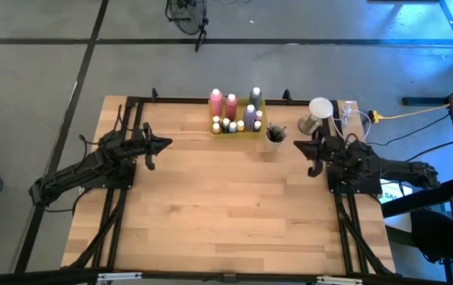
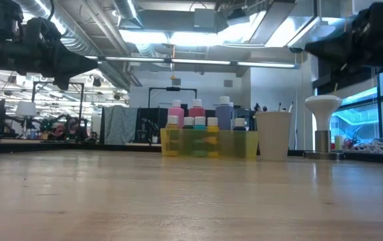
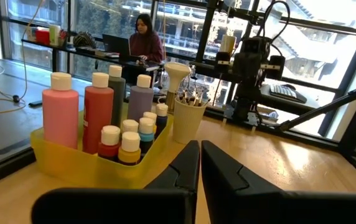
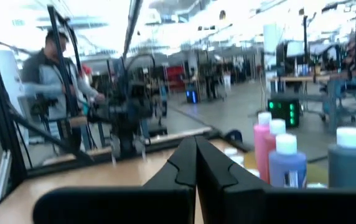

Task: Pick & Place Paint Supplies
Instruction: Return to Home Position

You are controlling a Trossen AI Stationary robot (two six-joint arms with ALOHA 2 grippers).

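Since every paint bottle (image 1: 234, 115) in view stands inside the yellow tray (image 1: 238, 132), the sorting reads as done (a judgement from the high and low views only). The tray sits at the far edge of the table (image 1: 226, 214), near its middle. Tall pink, red and purple-grey bottles stand along one side, with the small pale-capped ones in front of them. All are upright.

The paintbrushes (image 3: 189, 98) stand bunched in the cup (image 1: 275, 136). It is just beside the tray on the right arm's side; whether the two touch, I cannot tell. No loose bottle or brush shows on the boards in the high view.

- The left gripper (image 1: 163, 144) hangs above the table on its own side, well apart from the tray. Its fingers are pressed together on nothing (the wrist view shows only a thin seam between them).
- The right gripper (image 1: 298, 143) mirrors it on the opposite side, near the cup, with fingers likewise together and empty. A white mushroom-shaped lamp (image 1: 318, 111) stands behind it.

In the low view both arms are raised off the wood. A person (image 3: 144, 37) sits at a desk beyond the table, clear of the work.

Nothing looks left to pick. What remains, as I judge it, is only for the arms to settle into their parked pose.
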